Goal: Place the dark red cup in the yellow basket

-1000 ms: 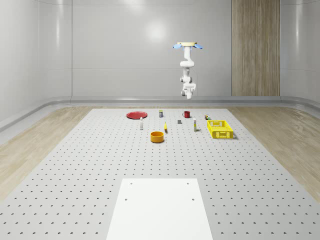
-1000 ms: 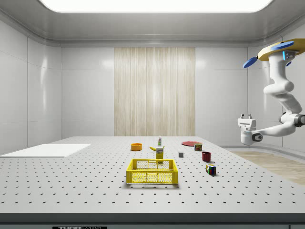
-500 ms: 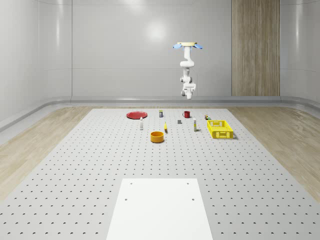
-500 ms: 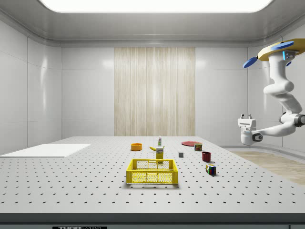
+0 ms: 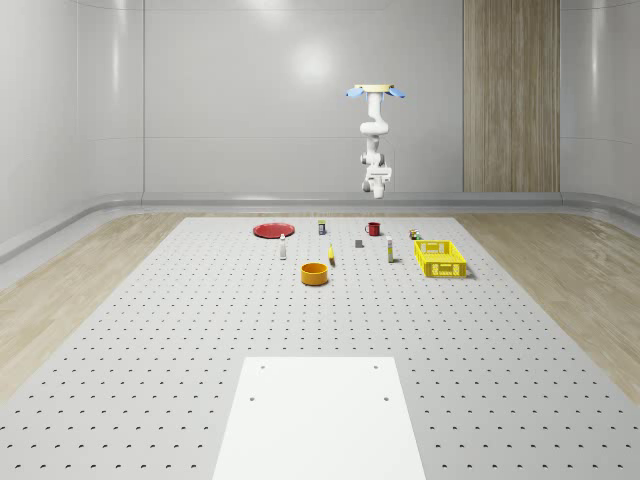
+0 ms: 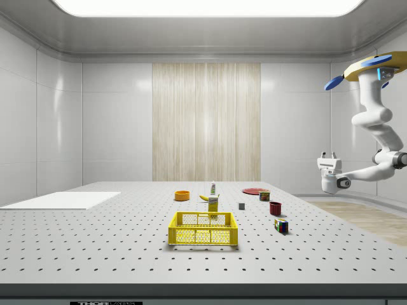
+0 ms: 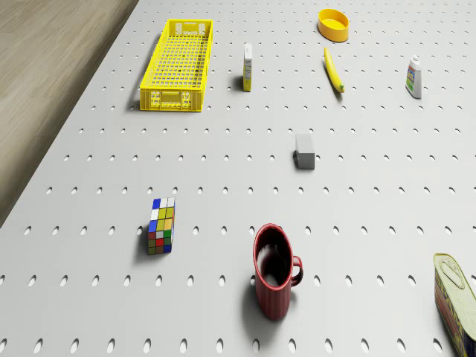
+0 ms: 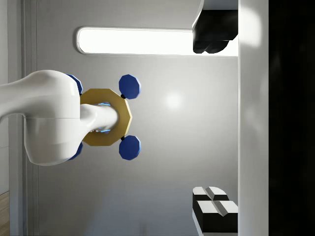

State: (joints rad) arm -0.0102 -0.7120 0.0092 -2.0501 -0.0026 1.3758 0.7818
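Note:
The dark red cup (image 7: 274,279) stands upright on the perforated table, handle to one side; it also shows as the cup (image 5: 373,228) and cup (image 6: 275,208). The yellow basket (image 7: 153,73) lies apart from it, nearer the whole-scene view's right as basket (image 5: 440,258) and in front as basket (image 6: 203,229). The drone (image 6: 372,67) hovers high at the table's far end, seen too as drone (image 5: 375,92). My gripper (image 6: 328,154) hangs well above the table with its fingers turned upward, open and holding nothing. The wrist view's gripper (image 8: 212,123) faces the drone's underside.
Near the cup lie a colour cube (image 7: 162,224), a grey block (image 7: 304,151) and a tin can (image 7: 457,301). Farther off are a banana (image 7: 334,70), an orange bowl (image 7: 334,24), a carton (image 7: 248,67), a white bottle (image 7: 414,77), a red plate (image 5: 272,230) and a white sheet (image 5: 318,415).

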